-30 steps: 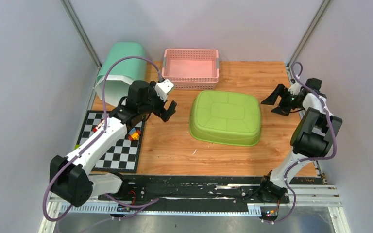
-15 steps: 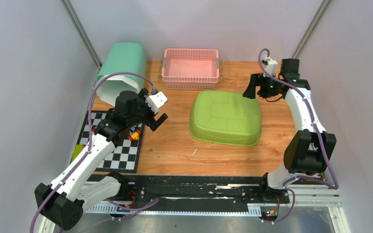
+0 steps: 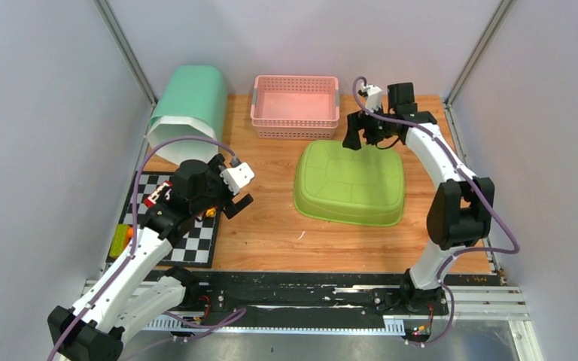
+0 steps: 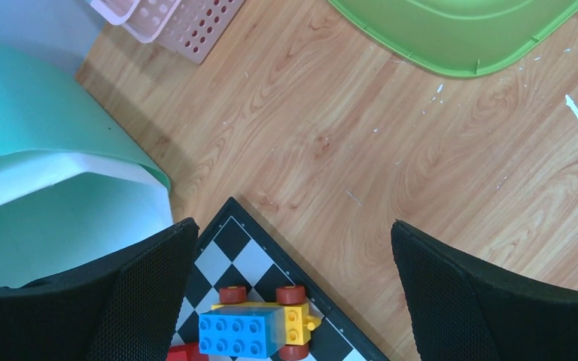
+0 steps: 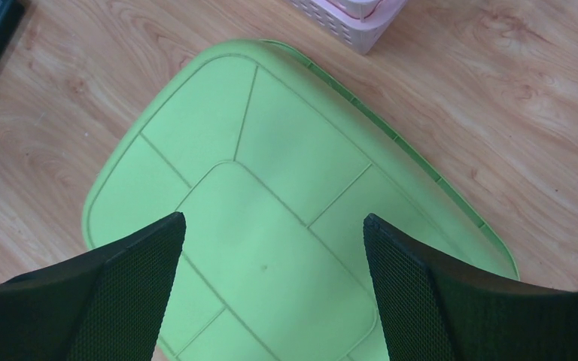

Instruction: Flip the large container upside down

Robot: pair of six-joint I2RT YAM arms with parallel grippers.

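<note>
Taking the top view as a dial with the near edge at 6 o'clock, the left arm (image 3: 132, 259) rises from its base at about 7 o'clock and slants away and inward. Its wrist is bent so that the left gripper (image 3: 239, 197) hangs at about 9 o'clock, jaws spread wide and holding nothing. Its wrist camera looks straight down past both black fingers onto the bare wood of the table (image 3: 271, 241) and the corner of a checkerboard mat (image 3: 188, 237). A toy car (image 4: 260, 323) of blue and yellow bricks with red wheels sits on that corner. The right arm (image 3: 451, 169) climbs from its base at about 5 o'clock to a raised elbow, then stretches its forearm away and to the left. The large green container (image 3: 350, 183) lies just right of the table's centre, flat base up and rim down on the wood, nothing touching it. The right gripper (image 3: 365, 135) hovers above the container's far edge, at the tub's own 12 o'clock, pointing down, jaws apart and empty. Just beyond it at 12 o'clock stands a pink basket (image 3: 295, 105). A mint-green bin (image 3: 188, 105) lies on its side at about 10 o'clock.
</note>
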